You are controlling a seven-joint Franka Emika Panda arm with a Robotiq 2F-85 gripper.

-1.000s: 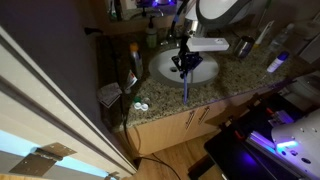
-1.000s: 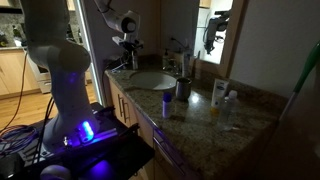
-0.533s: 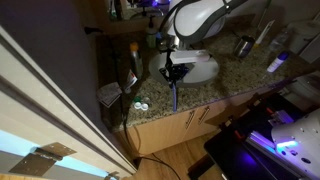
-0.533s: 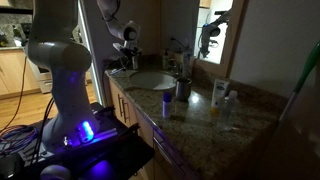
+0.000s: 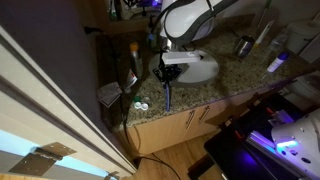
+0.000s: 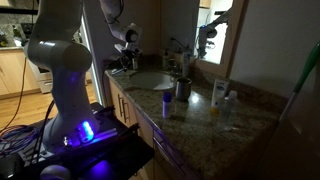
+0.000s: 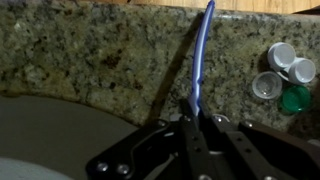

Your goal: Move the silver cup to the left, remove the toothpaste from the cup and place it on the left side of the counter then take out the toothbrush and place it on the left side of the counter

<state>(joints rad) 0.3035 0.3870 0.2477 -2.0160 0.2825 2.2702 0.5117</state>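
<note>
My gripper (image 5: 168, 72) is shut on the toothbrush (image 5: 169, 95), a thin stick lit blue that hangs down from the jaws over the counter's front strip (image 5: 190, 92), at the left edge of the white basin (image 5: 203, 70). In the wrist view the toothbrush (image 7: 200, 60) runs from the jaws (image 7: 195, 120) out over speckled granite (image 7: 90, 50). The silver cup (image 5: 243, 45) stands at the far right of the basin and also shows in an exterior view (image 6: 183, 89). I cannot make out the toothpaste; my arm covers the area behind the basin.
Contact lens cases stand on the counter near the toothbrush tip; they also show in an exterior view (image 5: 140, 104). A dark bottle (image 5: 133, 60) stands at the counter's left end. A purple-lit bottle (image 5: 277, 62) is at the right. A faucet (image 6: 178, 55) rises behind the basin.
My gripper has carried the toothbrush from above the middle of the basin leftwards and a little lower, to the basin's left edge. The cup has not moved.
</note>
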